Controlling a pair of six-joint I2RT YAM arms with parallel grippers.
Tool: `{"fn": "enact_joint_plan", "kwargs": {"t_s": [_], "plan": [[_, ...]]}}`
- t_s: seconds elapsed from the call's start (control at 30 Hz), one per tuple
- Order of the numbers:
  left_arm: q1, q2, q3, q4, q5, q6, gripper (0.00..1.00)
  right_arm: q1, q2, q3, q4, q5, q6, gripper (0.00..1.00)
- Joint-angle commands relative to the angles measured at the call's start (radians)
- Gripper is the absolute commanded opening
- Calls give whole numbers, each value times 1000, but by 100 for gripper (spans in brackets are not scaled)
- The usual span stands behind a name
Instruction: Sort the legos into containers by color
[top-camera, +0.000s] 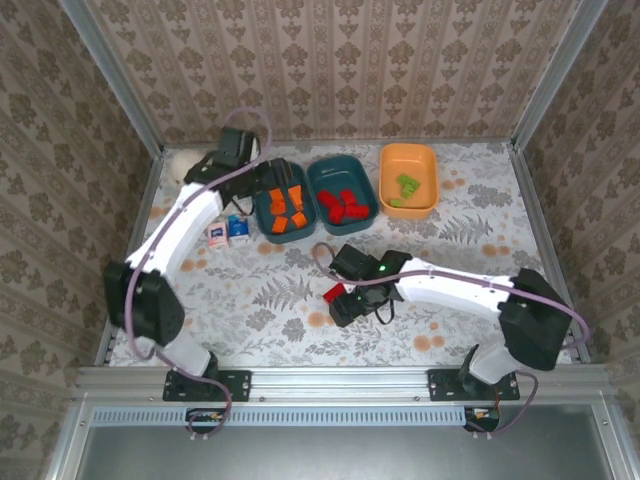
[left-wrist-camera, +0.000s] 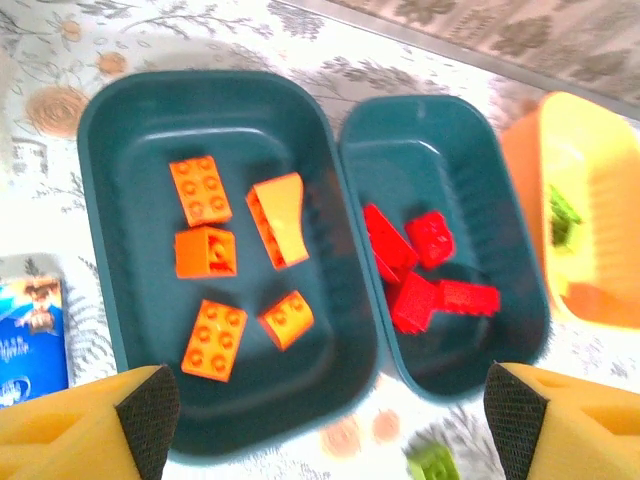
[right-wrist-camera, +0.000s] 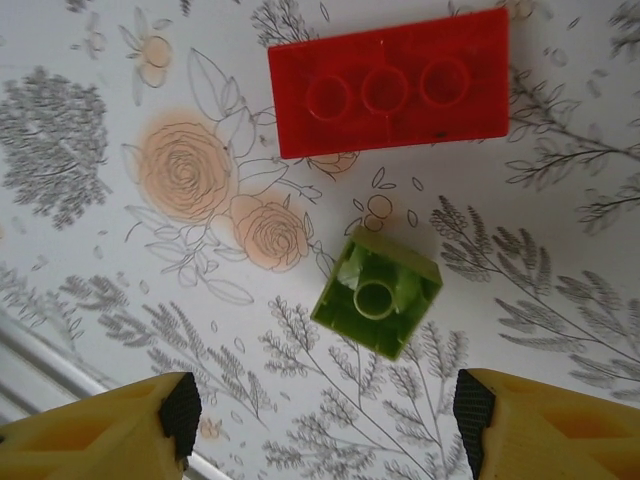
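Observation:
In the left wrist view, several orange legos (left-wrist-camera: 208, 252) lie in the left teal container (left-wrist-camera: 130, 130). Several red legos (left-wrist-camera: 420, 272) lie in the teal container (left-wrist-camera: 420, 150) beside it. My left gripper (left-wrist-camera: 330, 420) hangs open over the left container, holding nothing. A green lego (left-wrist-camera: 432, 462) rests on the table just in front. Green legos (top-camera: 405, 187) lie in the orange container (top-camera: 408, 160). My right gripper (right-wrist-camera: 325, 415) is open above an upturned green lego (right-wrist-camera: 378, 292), with a long red lego (right-wrist-camera: 390, 85) beyond it on the table.
A white plush dog (top-camera: 183, 163) sits at the back left corner. Small blue and white items (top-camera: 228, 231) lie left of the teal trays. Patterned walls close in the table on three sides. A metal rail (right-wrist-camera: 40, 370) runs near the right gripper.

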Motion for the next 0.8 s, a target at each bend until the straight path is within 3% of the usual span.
{"fn": "enact_joint_plan", "kwargs": {"t_s": [0.0,0.2,0.37,0.77], "plan": [[-13,-113,-133,65,141,5,83,11,89,60,-33,58,113,69],[-65,-368,-333,28,169,-21,82,26,159,84,-46,110,179,68],[-102,-474,-410,0,161,-59,81,25,180,80,-48,152,191,68],[-145,-513,-422,-25,140,-55,80,26,231,87,-29,138,197,39]]}}
